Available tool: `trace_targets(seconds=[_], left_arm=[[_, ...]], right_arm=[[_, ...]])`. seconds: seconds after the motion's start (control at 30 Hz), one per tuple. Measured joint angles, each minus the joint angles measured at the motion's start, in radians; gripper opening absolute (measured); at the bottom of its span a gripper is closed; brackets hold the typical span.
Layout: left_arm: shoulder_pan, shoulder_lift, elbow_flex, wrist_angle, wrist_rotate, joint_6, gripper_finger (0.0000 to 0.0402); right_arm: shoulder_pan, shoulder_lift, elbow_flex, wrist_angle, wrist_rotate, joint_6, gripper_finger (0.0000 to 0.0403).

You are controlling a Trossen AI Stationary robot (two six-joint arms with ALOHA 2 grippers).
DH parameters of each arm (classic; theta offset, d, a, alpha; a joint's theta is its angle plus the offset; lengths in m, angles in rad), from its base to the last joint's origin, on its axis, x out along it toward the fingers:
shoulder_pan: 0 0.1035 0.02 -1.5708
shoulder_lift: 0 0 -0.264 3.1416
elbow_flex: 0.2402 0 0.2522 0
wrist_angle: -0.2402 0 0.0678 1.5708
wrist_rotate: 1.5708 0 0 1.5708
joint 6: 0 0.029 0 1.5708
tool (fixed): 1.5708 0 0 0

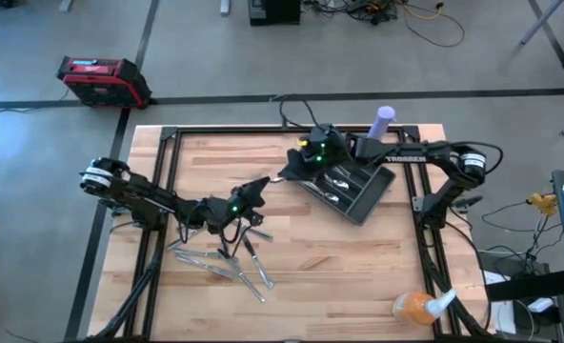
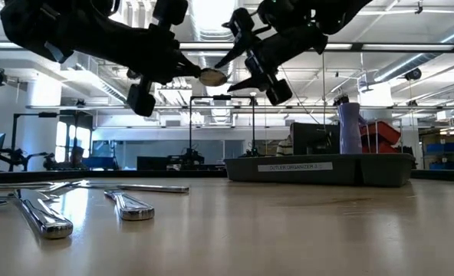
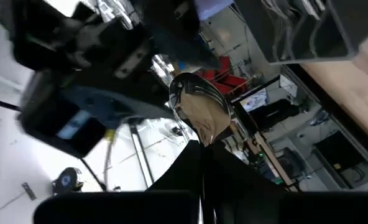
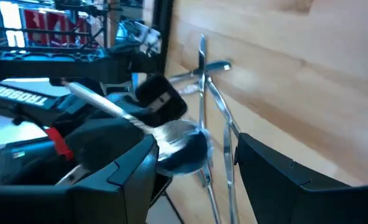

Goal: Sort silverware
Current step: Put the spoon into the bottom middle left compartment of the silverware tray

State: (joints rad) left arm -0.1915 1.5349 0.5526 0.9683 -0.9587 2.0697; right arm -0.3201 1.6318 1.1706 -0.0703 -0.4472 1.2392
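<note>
Holding a small shiny silver metal spoon [image 2: 212, 77] clenched in my left hand [image 1: 263, 184] above the light wooden desk [image 1: 311, 257], I meet my right hand [image 1: 287, 173], fingers spread around its bowl.

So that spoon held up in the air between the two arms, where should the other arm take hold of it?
Probably by the bowl, coming straight at its tip. The left gripper pinches the spoon just behind the bowl, so only the bowl juts out free toward the right gripper, whose open fingers sit either side of it.
</note>
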Motion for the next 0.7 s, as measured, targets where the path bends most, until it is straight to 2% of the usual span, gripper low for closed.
trace_targets(seconds=[0.23,0.33,0.43,0.63,0.7], left_arm=[[-0.002,0.000,0.008,-0.008,0.004,0.013,0.0000],[-0.002,0.002,0.008,-0.008,0.009,0.005,0.0000],[-0.002,0.017,0.013,-0.007,0.020,-0.010,0.0000],[0.002,0.060,0.030,0.002,0.007,-0.025,0.0000],[0.002,0.071,0.034,-0.001,0.002,-0.074,0.0001]], right_arm=[[0.029,0.019,0.000,0.015,-0.006,0.058,0.0198],[0.032,0.020,0.000,0.030,-0.007,0.060,0.0184],[0.032,0.021,0.000,0.029,-0.008,0.061,0.0148],[0.032,0.022,-0.001,0.016,0.003,0.042,0.0038],[0.033,0.022,-0.001,0.015,0.004,0.011,0.0011]])
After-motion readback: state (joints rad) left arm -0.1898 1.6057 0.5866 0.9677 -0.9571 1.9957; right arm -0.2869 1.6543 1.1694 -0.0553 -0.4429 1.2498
